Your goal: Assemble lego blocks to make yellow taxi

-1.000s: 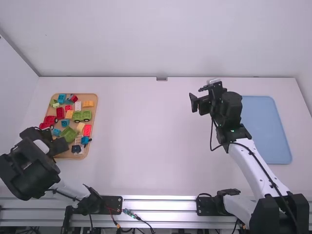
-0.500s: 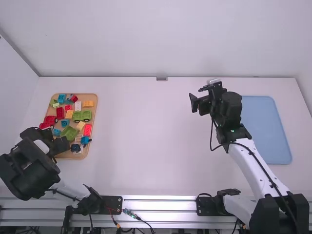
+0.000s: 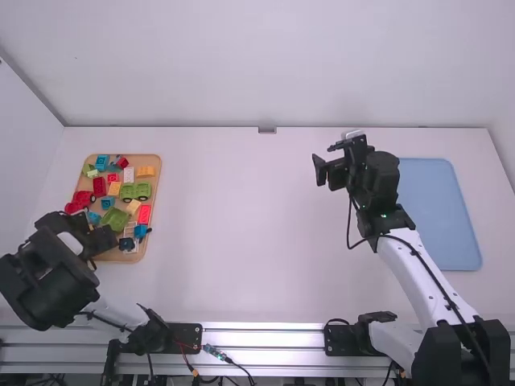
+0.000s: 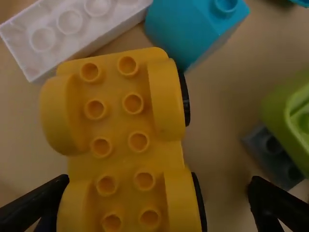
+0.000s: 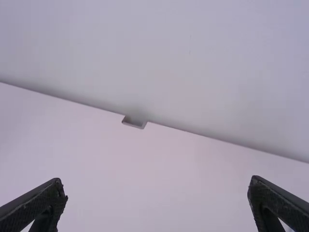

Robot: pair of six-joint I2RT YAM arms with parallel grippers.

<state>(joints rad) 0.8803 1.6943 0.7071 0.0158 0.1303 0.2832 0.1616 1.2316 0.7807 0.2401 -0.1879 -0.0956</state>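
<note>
A tan tray [image 3: 142, 159] is set at the left of the white table [image 3: 249, 241] and is filled with loose blocks. Among them are seen a green wheeled base [image 3: 135, 191], a red block [image 3: 99, 186], an orange block [image 3: 146, 171] and a blue block [image 3: 141, 231]. Over the tray's near left part the left gripper [image 3: 95, 244] is held. In the left wrist view its fingers are parted, with nothing gripped, and a yellow wheeled base [image 4: 116, 122] is seen lying studs up on the tray, between the fingertips' sides. Beside it are placed a white brick [image 4: 67, 29] and a light blue piece [image 4: 186, 29]; a dark grey piece [image 4: 272, 150] is partly covered by a lime green one [image 4: 292, 113]. The right gripper [image 3: 325, 159] is held open over the table, gripping nothing, near a flat blue board [image 3: 438, 213].
</note>
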